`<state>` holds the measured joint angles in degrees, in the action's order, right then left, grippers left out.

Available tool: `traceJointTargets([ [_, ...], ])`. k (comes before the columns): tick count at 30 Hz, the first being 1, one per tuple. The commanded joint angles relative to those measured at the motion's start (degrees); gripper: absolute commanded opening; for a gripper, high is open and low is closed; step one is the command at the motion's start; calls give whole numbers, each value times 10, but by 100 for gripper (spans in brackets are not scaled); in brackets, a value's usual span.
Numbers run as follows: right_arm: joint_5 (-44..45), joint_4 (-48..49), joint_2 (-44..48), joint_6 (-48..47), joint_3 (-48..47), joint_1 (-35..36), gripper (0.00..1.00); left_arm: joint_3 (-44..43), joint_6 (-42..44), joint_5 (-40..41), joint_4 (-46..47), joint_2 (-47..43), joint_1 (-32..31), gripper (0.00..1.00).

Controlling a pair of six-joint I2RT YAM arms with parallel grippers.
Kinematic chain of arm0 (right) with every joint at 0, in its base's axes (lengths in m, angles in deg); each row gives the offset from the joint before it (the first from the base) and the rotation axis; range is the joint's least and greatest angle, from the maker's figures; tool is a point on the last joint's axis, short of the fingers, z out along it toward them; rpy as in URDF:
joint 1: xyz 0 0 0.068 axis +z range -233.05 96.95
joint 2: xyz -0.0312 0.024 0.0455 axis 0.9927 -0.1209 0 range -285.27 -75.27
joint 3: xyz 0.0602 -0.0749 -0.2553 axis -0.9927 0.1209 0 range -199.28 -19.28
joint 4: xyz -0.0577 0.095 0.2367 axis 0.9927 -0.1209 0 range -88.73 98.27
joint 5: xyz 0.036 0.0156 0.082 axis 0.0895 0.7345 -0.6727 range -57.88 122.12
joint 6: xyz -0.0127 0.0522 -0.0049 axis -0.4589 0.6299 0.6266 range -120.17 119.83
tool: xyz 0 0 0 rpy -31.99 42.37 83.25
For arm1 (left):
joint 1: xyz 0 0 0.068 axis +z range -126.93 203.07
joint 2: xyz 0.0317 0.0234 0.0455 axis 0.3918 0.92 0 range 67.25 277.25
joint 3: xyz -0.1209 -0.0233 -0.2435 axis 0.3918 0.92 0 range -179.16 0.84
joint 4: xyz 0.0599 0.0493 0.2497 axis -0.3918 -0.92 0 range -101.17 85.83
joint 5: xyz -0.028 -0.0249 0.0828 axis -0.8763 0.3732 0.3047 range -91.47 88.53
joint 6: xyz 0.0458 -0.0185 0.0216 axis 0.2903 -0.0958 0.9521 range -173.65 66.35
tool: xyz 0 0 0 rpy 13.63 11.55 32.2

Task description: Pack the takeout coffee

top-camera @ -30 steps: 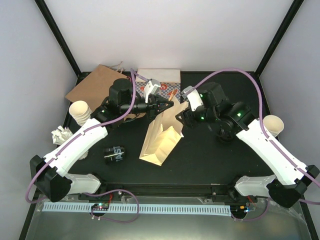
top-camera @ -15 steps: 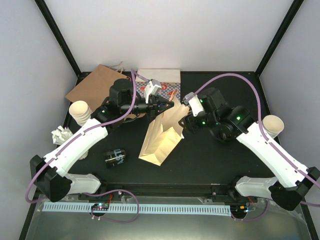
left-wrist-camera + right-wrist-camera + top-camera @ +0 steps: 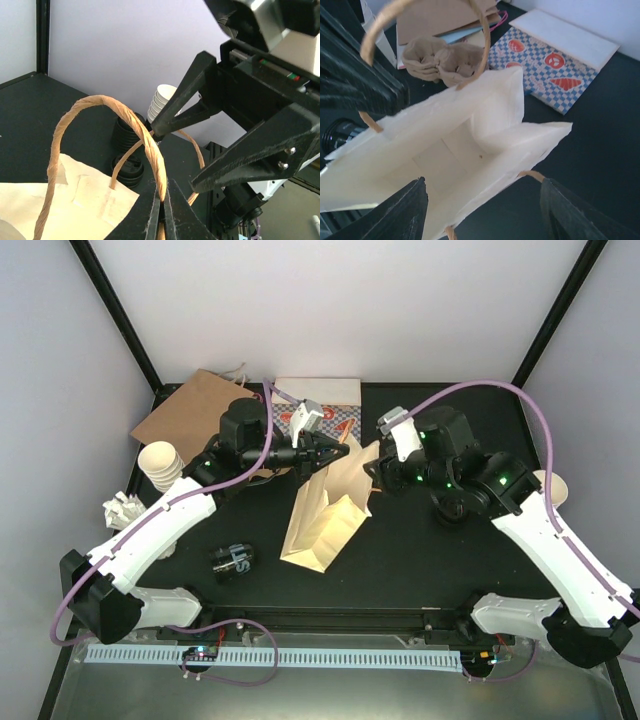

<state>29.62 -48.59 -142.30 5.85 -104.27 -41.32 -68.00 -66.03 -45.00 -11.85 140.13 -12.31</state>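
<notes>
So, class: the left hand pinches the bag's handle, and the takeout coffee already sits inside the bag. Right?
No. The left hand does pinch the handle, but the bag is empty, as the right wrist view shows; the takeout coffee lies on the table.

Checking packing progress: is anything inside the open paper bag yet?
No, the right wrist view looks into the paper bag and shows only bare paper.

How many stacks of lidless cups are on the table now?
2. The left stack sits at the table's left edge, behind the crumpled paper; the right stack at the right edge, partly hidden by the right arm. Others may be hidden.
</notes>
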Motion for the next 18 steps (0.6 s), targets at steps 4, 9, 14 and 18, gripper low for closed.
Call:
traceJointTargets([
  [4,-20,19,-32,-10,-30,-2,61,-2,11,-12,-2,-9,-7,1],
  [9,-60,20,-53,-15,-19,-2,54,-2,17,-11,-7,-13,-9,1],
  [14,-85,7,-67,-24,-10,-2,47,-6,19,-12,-9,-11,-12,2],
  [18,-91,-2,-78,-26,2,-2,32,-5,17,-11,-2,-12,-15,1],
])
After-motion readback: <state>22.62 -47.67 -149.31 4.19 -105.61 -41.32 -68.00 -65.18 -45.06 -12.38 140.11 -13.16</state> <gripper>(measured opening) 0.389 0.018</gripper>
